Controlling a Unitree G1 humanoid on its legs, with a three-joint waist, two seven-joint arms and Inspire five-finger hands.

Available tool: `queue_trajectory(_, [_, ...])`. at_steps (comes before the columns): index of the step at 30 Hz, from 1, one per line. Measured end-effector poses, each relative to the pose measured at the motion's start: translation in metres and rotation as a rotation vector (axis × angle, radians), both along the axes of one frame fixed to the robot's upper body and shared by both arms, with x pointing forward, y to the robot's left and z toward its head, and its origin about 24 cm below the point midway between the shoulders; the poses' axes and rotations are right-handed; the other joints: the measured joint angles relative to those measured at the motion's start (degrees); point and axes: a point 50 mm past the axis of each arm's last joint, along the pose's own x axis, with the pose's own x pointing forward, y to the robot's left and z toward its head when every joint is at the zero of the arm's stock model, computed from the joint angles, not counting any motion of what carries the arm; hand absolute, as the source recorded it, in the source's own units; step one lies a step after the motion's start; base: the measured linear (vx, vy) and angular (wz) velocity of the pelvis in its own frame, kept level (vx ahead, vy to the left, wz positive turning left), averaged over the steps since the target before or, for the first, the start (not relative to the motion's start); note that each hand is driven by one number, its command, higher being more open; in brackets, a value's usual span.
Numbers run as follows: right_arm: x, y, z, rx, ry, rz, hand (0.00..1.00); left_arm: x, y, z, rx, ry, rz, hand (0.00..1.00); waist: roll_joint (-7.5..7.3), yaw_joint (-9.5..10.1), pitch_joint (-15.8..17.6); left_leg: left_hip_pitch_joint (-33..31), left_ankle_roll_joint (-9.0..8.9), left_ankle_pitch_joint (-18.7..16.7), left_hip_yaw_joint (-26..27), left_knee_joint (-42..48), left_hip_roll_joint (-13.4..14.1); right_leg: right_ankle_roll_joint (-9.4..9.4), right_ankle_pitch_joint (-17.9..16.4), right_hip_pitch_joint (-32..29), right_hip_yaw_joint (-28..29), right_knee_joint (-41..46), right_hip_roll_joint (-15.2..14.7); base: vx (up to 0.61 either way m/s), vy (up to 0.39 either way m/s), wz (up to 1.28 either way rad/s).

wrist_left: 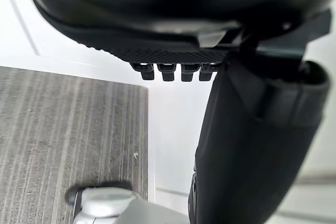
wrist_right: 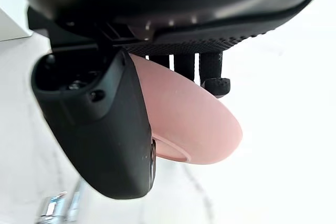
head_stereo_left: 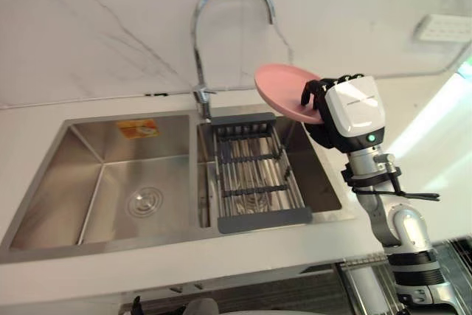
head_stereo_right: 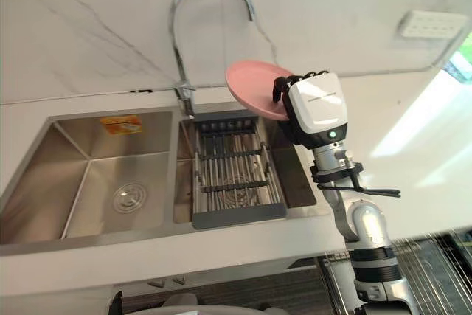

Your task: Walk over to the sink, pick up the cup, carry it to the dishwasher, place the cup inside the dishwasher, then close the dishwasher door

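Observation:
A shallow pink dish [head_stereo_left: 284, 88] hangs tilted in the air above the back right corner of the steel double sink [head_stereo_left: 110, 138], just right of the faucet. My right hand [head_stereo_left: 346, 112] is shut on its right rim. In the right wrist view the fingers [wrist_right: 210, 72] curl over the pink dish [wrist_right: 194, 124] and the thumb presses on its near side. My left hand [wrist_left: 252, 145] hangs low over the floor with relaxed fingers and holds nothing.
A dark drain rack [head_stereo_left: 254, 175] lies across the sink's right basin. The tall curved faucet [head_stereo_left: 221, 5] rises close to the dish's left. White counter surrounds the sink. A wire rack [head_stereo_right: 435, 271] shows below the counter's edge at the lower right. Grey floor [wrist_left: 68, 140] lies beneath the left hand.

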Motion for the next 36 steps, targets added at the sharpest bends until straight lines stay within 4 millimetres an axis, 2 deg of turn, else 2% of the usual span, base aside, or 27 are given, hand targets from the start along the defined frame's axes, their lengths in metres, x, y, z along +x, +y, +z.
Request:
queue_trajectory(3, [-0.002,-0.016,0.005,0.02,-0.019,-0.076,0.0,-0.003,-0.002,-0.001,-0.005,0.019,0.0,1.0,-0.41,-0.3,0.3,0.8,0.54,1.3,0.8,-3.2,-1.6,0.26,0.2,-4.1,4.0,2.7,-0.7,-0.07,0.054,-0.6])
queue_trajectory(5, [-0.005,-0.026,0.003,0.041,-0.013,-0.122,0.0,-0.009,0.002,-0.002,-0.002,0.038,0.014,1.0,-1.68,-1.19,1.2,2.6,0.93,2.9,2.4,-6.5,-2.6,1.01,0.6,-5.6,6.3,4.0,-1.1,-0.06,0.042,-0.69])
queue_trajectory(6, [-0.007,-0.031,0.001,0.047,-0.007,-0.148,0.0,-0.012,0.005,-0.002,0.002,0.051,0.025,1.0,-2.34,-1.98,1.6,3.8,1.07,3.6,3.8,-8.1,-2.9,1.6,1.4,-6.1,6.3,3.9,-1.4,-0.1,0.029,-0.84])
queue_trajectory(8, [-0.008,-0.034,0.001,0.062,-0.005,-0.167,0.0,-0.017,0.006,-0.003,0.001,0.078,0.055,1.0,-2.54,-1.65,1.8,4.3,1.37,3.9,8.0,-8.7,-1.5,1.84,5.7,-6.5,4.5,0.0,-0.9,-0.11,0.015,-0.97])
queue_trajectory(9, [-0.008,-0.033,0.002,0.066,-0.011,-0.163,0.0,-0.019,0.007,-0.004,0.002,0.086,0.071,1.0,-2.58,-1.03,1.9,4.6,1.67,4.1,10.6,-9.2,-0.9,1.85,5.4,-6.2,1.7,-1.4,-1.6,-0.12,-0.004,-1.39])
queue_trajectory(10, [-0.008,-0.031,0.004,0.066,-0.02,-0.151,0.0,-0.022,0.008,-0.005,-0.006,0.102,0.1,1.0,-2.96,0.14,2.2,5.3,1.73,4.2,15.0,-9.7,-0.1,-1.26,1.8,-8.2,-8.4,5.5,-4.3,-0.13,-0.005,-1.66])
queue_trajectory(11, [-0.008,-0.029,0.003,0.057,-0.017,-0.136,0.0,-0.026,0.008,-0.006,-0.015,0.118,0.139,1.0,-2.56,0.33,2.3,5.8,1.67,4.3,18.0,-9.4,1.5,-3.2,-0.4,-8.9,-16.9,13.2,-7.6,-0.13,0.0,-1.67])
queue_trajectory(12, [-0.008,-0.028,0.003,0.055,-0.016,-0.132,0.0,-0.029,0.01,-0.006,-0.015,0.122,0.162,1.0,-2.43,0.53,2.3,5.9,1.66,4.3,19.9,-8.7,2.9,-4.03,-1.2,-9.2,-20.8,18.6,-10.3,-0.09,-0.037,-1.36])
queue_trajectory(13, [-0.007,-0.028,0.001,0.051,-0.008,-0.133,0.0,-0.033,0.016,-0.005,-0.002,0.13,0.171,1.0,-2.59,1.05,2.2,5.6,1.5,4.1,22.1,-7.2,5.0,-5.42,-1.2,-9.2,-24.6,24.7,-14.4,-0.07,-0.075,-0.99])
queue_trajectory(14, [-0.006,-0.027,0.0,0.048,-0.003,-0.132,0.0,-0.034,0.018,-0.004,0.004,0.129,0.175,1.0,-2.85,1.21,2.1,5.3,1.06,3.7,22.8,-5.8,5.9,-7.64,0.4,-9.2,-25.7,26.6,-16.5,-0.08,-0.153,-1.01])
queue_trajectory(15, [-0.005,-0.028,0.001,0.038,-0.001,-0.132,0.0,-0.029,0.026,-0.002,0.021,0.106,0.191,1.0,-3.33,1.5,2.2,3.6,-0.78,1.5,22.2,-2.0,7.5,-8.04,2.9,-9.6,-26.1,27.2,-16.6,-0.09,-0.163,-0.71])
queue_trajectory(16, [-0.004,-0.03,-0.001,0.033,0.01,-0.139,0.0,-0.027,0.026,-0.002,0.02,0.099,0.198,1.0,-3.96,1.6,2.5,3.0,-1.65,0.8,20.5,-1.7,7.3,-8.59,2.9,-9.6,-27.3,26.7,-15.9,-0.15,-0.127,-1.02])
queue_trajectory(17, [-0.001,-0.034,-0.005,0.028,0.034,-0.163,0.0,-0.024,0.023,-0.002,0.009,0.088,0.195,1.0,-3.56,2.73,2.2,3.4,-1.1,1.4,17.9,-3.8,5.7,-9.35,3.4,-8.5,-25.2,20.5,-12.3,-0.16,-0.051,-1.27])
queue_trajectory(18, [0.0,-0.036,-0.007,0.03,0.043,-0.179,0.0,-0.025,0.021,-0.003,0.0,0.08,0.21,1.0,-3.67,4.14,1.8,4.5,-1.42,3.2,19.7,-6.1,6.8,-9.83,0.7,-7.4,-23.7,18.2,-10.8,-0.15,-0.042,-1.2])
queue_trajectory(19, [-0.001,-0.037,-0.007,0.027,0.043,-0.182,0.0,-0.025,0.022,-0.003,0.002,0.081,0.213,1.0,-4.31,3.81,1.8,4.4,-1.5,3.5,20.1,-6.1,6.5,-9.66,-1.3,-7.3,-24.1,20.4,-12.3,-0.11,-0.117,-0.83])
queue_trajectory(20, [-0.001,-0.037,-0.007,0.025,0.047,-0.182,0.0,-0.026,0.026,-0.002,0.013,0.087,0.208,1.0,-4.97,3.06,1.3,4.4,-2.03,3.8,20.5,-6.0,6.5,-8.03,-3.0,-5.5,-24.8,20.8,-14.5,-0.07,-0.212,-0.29])
queue_trajectory(21, [-0.001,-0.037,-0.007,0.027,0.047,-0.182,0.0,-0.028,0.033,0.0,0.037,0.091,0.212,1.0,-5.86,2.72,0.7,4.1,-2.75,4.1,20.8,-6.0,7.0,-5.67,-2.1,-2.6,-24.8,16.6,-15.0,-0.05,-0.236,-0.27])
queue_trajectory(22, [-0.001,-0.037,-0.007,0.029,0.048,-0.182,0.0,-0.028,0.038,0.002,0.049,0.09,0.21,1.0,-6.55,2.72,0.3,3.9,-3.7,4.6,20.9,-6.0,7.5,-3.19,-1.9,-1.6,-24.2,13.6,-14.0,-0.05,-0.304,-0.27])
queue_trajectory(24, [-0.003,-0.041,-0.009,0.044,0.077,-0.186,0.0,-0.027,0.041,0.003,0.057,0.081,0.202,1.0,-6.33,3.49,-0.4,3.7,-6.08,7.5,22.0,-8.6,9.2,-0.79,-2.1,0.2,-24.0,5.9,-10.0,-0.05,-0.35,-0.28])
queue_trajectory(26, [-0.011,-0.048,-0.022,0.073,0.135,-0.213,0.0,-0.023,0.034,0.002,0.041,0.061,0.193,1.0,-6.0,3.48,-0.5,4.7,-6.93,10.3,22.1,-11.8,9.3,1.07,-1.9,1.3,-24.1,2.8,-8.2,-0.02,-0.216,-0.09])
queue_trajectory(30, [-0.039,-0.065,-0.065,0.168,0.299,-0.32,0.0,-0.029,0.018,-0.002,0.018,0.078,0.171,1.0,-4.5,2.89,-1.3,7.5,-8.06,15.1,22.1,-19.3,9.7,1.53,-1.8,2.7,-24.7,-0.2,-5.3,-0.03,-0.164,0.03])
queue_trajectory(33, [-0.05,-0.064,-0.087,0.217,0.383,-0.345,0.0,-0.028,0.013,-0.003,0.021,0.088,0.131,1.0,-3.73,1.92,-1.7,7.7,-7.9,16.5,21.6,-21.3,9.3,1.89,-1.6,2.8,-25.4,-0.7,-5.2,-0.04,-0.033,0.11])
queue_trajectory(36, [-0.051,-0.062,-0.113,0.244,0.488,-0.35,0.0,-0.022,0.011,-0.002,0.027,0.081,0.089,1.0,-3.33,1.65,-1.8,8.1,-7.37,17.2,21.0,-22.2,8.1,2.48,-1.3,3.2,-25.9,-0.8,-6.1,-0.04,0.023,0.14])
